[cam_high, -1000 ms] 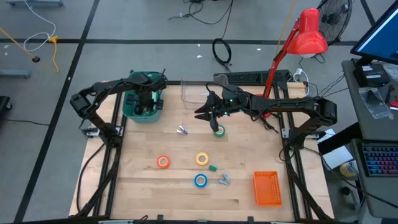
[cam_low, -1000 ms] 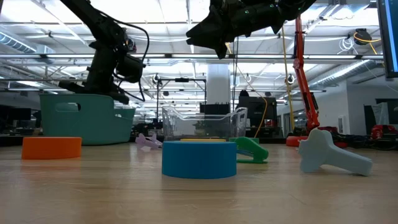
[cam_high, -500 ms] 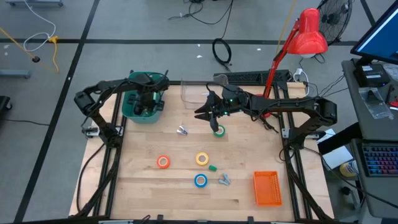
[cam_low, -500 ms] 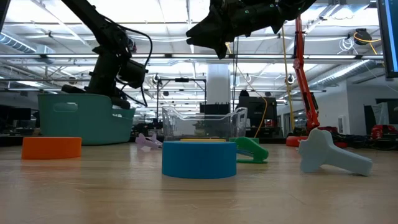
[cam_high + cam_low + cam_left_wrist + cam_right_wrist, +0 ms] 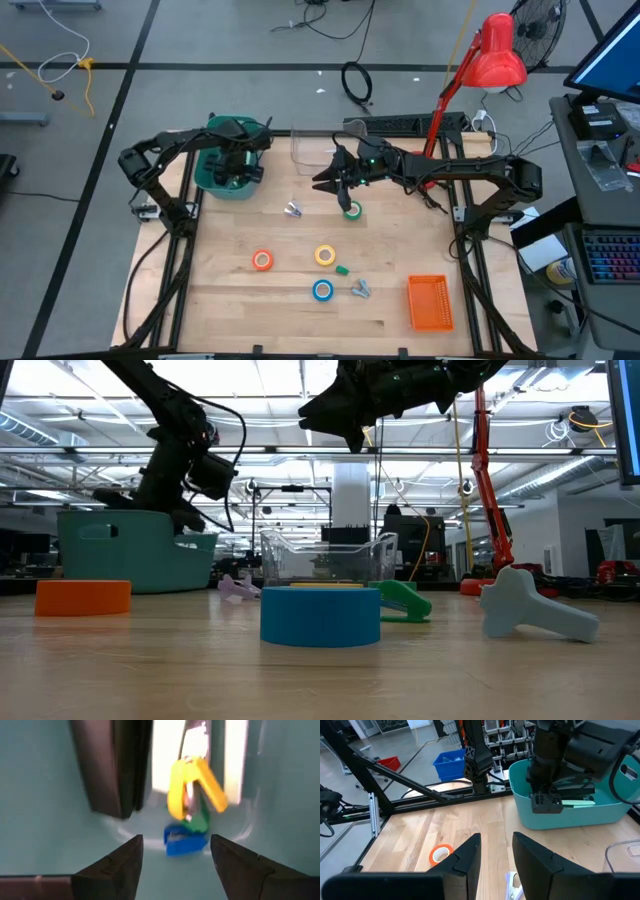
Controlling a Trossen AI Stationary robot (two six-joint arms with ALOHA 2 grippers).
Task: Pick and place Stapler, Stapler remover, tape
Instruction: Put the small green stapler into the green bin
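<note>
My left gripper (image 5: 238,170) stands open inside the teal bin (image 5: 210,178) at the far left. In the left wrist view its fingers flank small yellow (image 5: 192,785), green and blue pieces (image 5: 182,842) on the bin floor without touching them. Which thing there is the stapler I cannot tell. My right gripper (image 5: 333,187) hangs open above the table, beside the green tape (image 5: 352,210). The orange tape (image 5: 262,260), yellow tape (image 5: 325,255) and blue tape (image 5: 321,290) lie flat mid-table. Small stapler removers (image 5: 360,290) lie at the middle (image 5: 292,210), by the yellow tape (image 5: 342,269) and by the blue tape.
A clear plastic container (image 5: 315,145) stands at the far edge between the arms. An orange tray (image 5: 430,302) lies at the near right. A red lamp (image 5: 495,55) stands beyond the far right corner. Bare wood shows at the near left.
My left gripper has shifted a little inside the teal bin, and the bin has slid slightly toward the table's left edge. My right gripper has kept still.
</note>
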